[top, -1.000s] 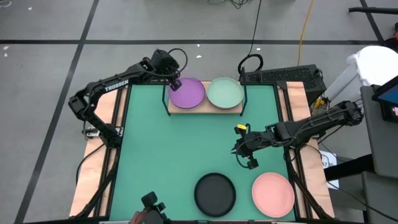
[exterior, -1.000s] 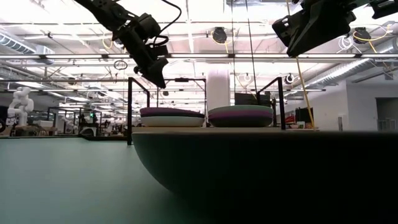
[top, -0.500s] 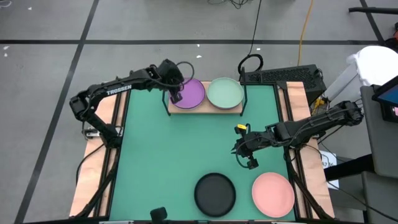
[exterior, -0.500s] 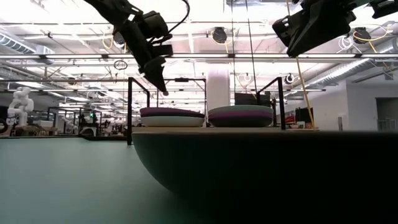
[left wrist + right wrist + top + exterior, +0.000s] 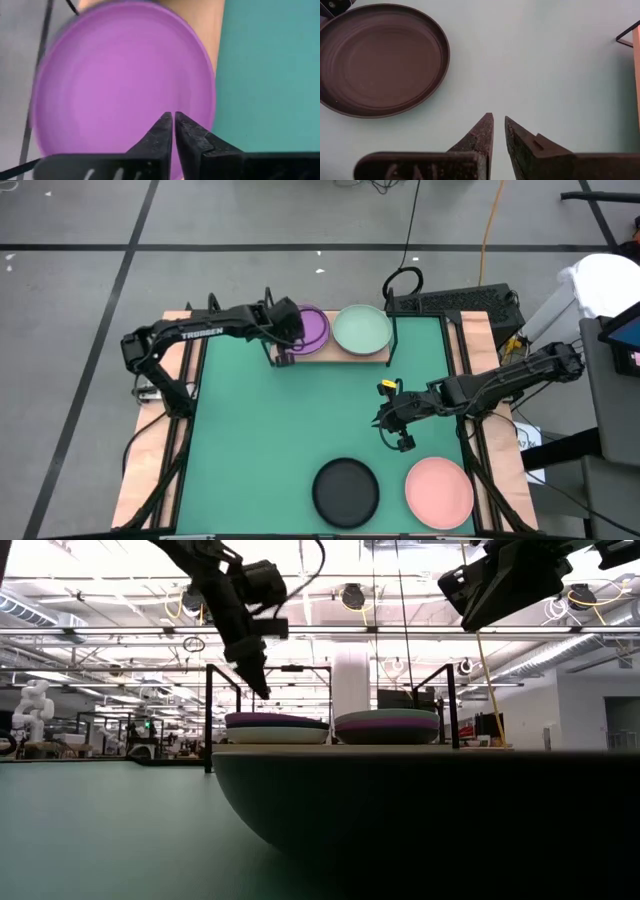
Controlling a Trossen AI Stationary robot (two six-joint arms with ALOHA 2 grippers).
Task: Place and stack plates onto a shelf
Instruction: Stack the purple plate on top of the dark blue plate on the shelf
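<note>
The left end effector [image 5: 287, 332], closed and empty, hovers over the purple plate [image 5: 312, 327] on the shelf [image 5: 330, 352]. The right end effector [image 5: 388, 423], nearly closed, waits mid-counter. Next, probably: fetch the black plate [image 5: 346, 488] or pink plate [image 5: 440, 491].

Left hand [image 5: 285, 328] covers purple plate [image 5: 312, 327] near edge; black plate [image 5: 420, 805] cut off, fills low view foreground.

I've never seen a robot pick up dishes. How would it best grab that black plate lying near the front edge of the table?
Probably by the rim. The black plate lies flat and right side up on the table, so only its raised edge gives a hold. The right pincer, hovering nearest, could come straight down and close over the rim on the side facing the shelf, away from the pink plate.
</note>
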